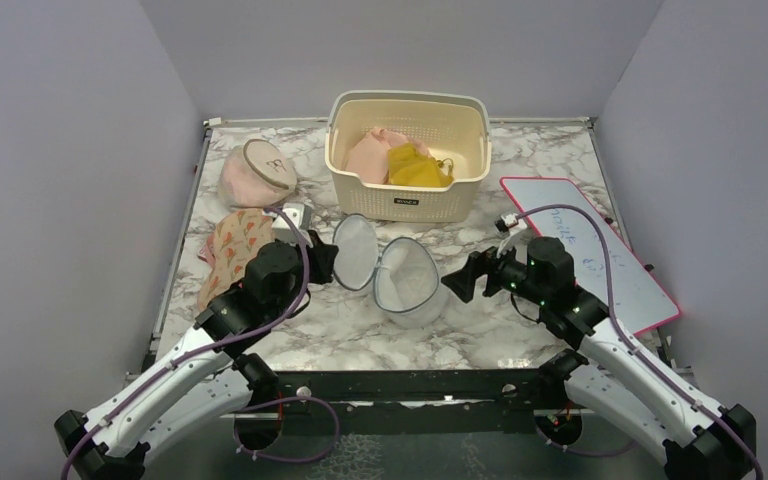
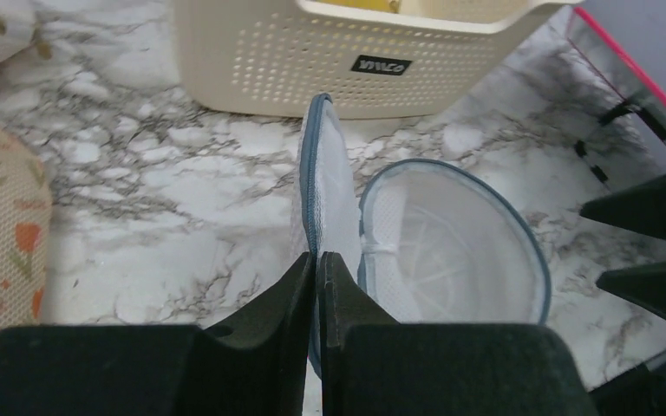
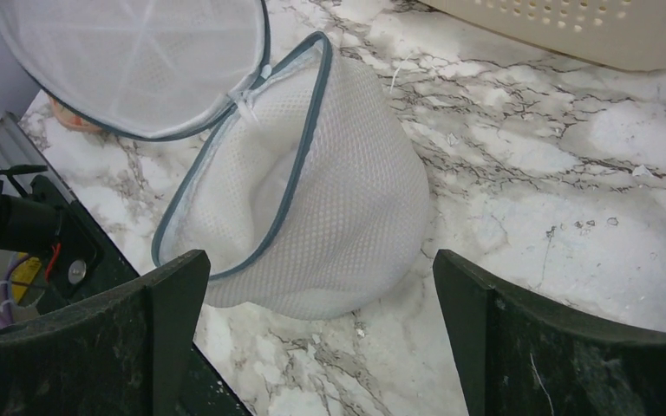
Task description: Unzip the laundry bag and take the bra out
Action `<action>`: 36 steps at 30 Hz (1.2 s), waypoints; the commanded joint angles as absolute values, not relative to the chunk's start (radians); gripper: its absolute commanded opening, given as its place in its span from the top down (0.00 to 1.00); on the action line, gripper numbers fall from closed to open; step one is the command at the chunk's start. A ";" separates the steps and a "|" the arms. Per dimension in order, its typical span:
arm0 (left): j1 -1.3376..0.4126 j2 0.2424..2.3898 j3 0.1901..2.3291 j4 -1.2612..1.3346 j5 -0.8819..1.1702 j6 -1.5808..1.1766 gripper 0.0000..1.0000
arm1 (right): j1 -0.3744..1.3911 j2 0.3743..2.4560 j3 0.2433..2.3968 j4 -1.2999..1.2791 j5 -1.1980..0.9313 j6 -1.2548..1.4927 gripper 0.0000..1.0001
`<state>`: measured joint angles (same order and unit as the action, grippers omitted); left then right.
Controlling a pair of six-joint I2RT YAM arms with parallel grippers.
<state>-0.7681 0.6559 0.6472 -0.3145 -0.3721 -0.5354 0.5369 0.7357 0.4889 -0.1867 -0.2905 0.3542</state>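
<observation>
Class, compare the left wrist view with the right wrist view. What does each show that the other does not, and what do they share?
Left wrist only: the left gripper shut on the grey zip rim of the laundry bag flap, the floral cloth, and the basket label. Right wrist only: the bag's bulging mesh outside, framed by the open right gripper. Both: the unzipped bag, the basket and the marble table.

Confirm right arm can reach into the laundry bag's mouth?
Probably yes: the left gripper holds the lid aside, and the open right gripper faces the laundry bag with nothing between.
</observation>
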 commanded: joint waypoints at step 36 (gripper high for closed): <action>-1.091 1.260 0.818 -0.025 -0.072 -0.373 1.00 | 0.561 0.358 0.436 -0.273 0.090 0.429 0.03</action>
<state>-1.0405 1.2118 0.8185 -0.0628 -0.0616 -0.3683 0.5564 0.3420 0.4400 -0.2424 0.0357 0.4160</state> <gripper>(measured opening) 0.005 0.969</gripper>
